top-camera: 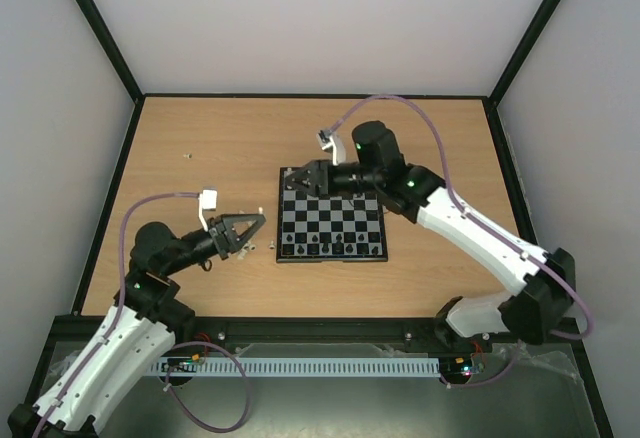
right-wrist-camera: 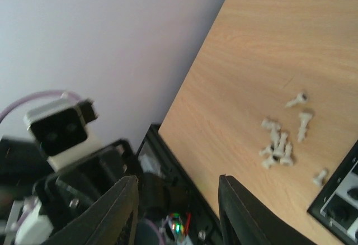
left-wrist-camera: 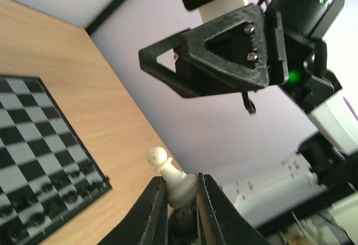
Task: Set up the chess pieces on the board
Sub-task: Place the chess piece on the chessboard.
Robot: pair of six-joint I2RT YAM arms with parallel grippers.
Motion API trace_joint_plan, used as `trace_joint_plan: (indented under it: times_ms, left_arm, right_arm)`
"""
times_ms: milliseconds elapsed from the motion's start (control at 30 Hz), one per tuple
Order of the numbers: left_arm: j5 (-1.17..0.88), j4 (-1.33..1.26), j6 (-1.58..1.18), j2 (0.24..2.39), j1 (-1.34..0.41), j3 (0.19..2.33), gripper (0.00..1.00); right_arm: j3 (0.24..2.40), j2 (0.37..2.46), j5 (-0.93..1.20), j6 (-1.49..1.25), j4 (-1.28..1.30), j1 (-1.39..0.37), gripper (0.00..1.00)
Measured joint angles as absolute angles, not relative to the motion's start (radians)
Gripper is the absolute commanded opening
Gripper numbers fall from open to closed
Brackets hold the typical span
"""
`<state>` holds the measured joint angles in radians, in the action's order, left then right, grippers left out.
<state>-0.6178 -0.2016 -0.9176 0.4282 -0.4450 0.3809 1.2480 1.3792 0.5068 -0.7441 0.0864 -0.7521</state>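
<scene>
- Left claw [top-camera: 258, 223] sits just left of the board's near-left corner, pointing toward the board.
- Its fingers [left-wrist-camera: 154, 211] are pressed onto the base of a white pawn [left-wrist-camera: 170, 178]; the pawn's round head sticks out past the fingertips.
- Under and just beside that claw, loose white pieces [right-wrist-camera: 278, 147] lie tipped over in a small cluster on the bench [top-camera: 200, 138], close to the board's left edge but off it.
- The board [top-camera: 330, 220] lies flat at mid-bench, between the two arms.
- Black pieces [top-camera: 320, 248] stand along the board's near edge; how many rows they fill I cannot tell. The rest of the squares look bare.
- Right claw [right-wrist-camera: 178, 189] hangs over the board's far-left corner, reaching in from the right.
- Its fingers are spread apart with nothing between them.
- Farther off, toward the bench's far-left part, a tiny stray piece [top-camera: 185, 155] lies well apart from the cluster; it is too small to tell its kind.
</scene>
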Motion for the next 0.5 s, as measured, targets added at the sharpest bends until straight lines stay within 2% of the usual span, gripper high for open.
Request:
trace_joint_plan:
  times_ms: [233, 500]
  left_arm:
    - [-0.840, -0.107, -0.917, 0.327, -0.456, 0.380, 0.13]
    - [-0.986, -0.085, -0.957, 0.172, -0.471, 0.367, 0.13]
  right_arm:
    - [1.122, 1.238, 0.696, -0.649, 0.161, -0.753, 0.38]
    - [1.028, 1.211, 0.903, -0.612, 0.174, -0.759, 0.36]
